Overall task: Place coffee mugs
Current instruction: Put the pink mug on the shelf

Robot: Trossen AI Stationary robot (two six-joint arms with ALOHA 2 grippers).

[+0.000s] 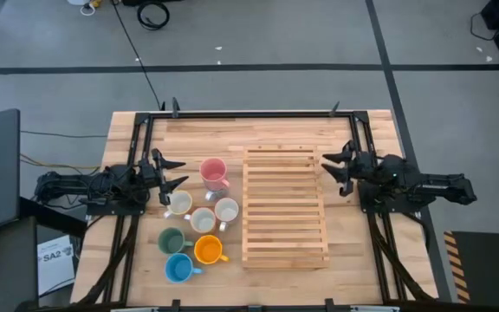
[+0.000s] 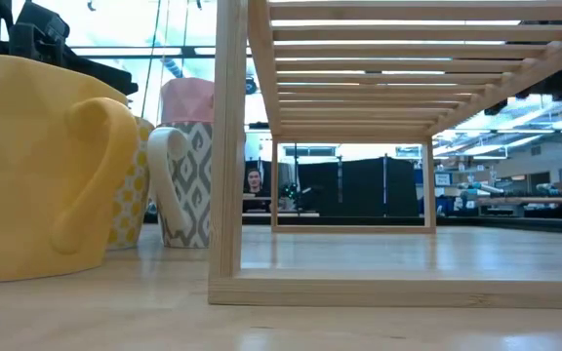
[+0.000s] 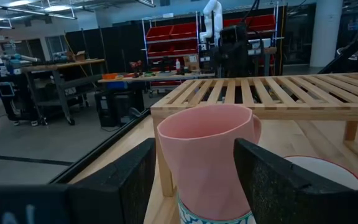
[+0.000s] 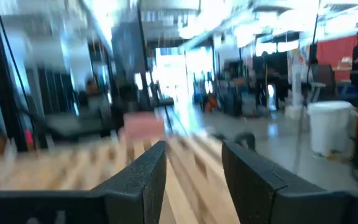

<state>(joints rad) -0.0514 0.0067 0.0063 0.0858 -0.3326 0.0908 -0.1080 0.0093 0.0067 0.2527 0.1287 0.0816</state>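
Pink mug (image 3: 207, 158) stacked on patterned mug (image 2: 191, 185), in front of open left tool (image 3: 197, 186) fingers.

We see a pale slatted wood rack (image 1: 285, 206) on a wood-plank table (image 1: 362, 269). The pink mug (image 3: 207, 158) looks matt ceramic; the orange mug (image 2: 37, 166) looks faceted with a matt finish.

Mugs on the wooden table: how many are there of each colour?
White or cream ceramic mugs: 4, one of them, teal-patterned, beneath the pink one
Pink ceramic mug: 1
Orange ceramic mug: 1
Dark green ceramic mug: 1
Blue ceramic mug: 1
Total: 8
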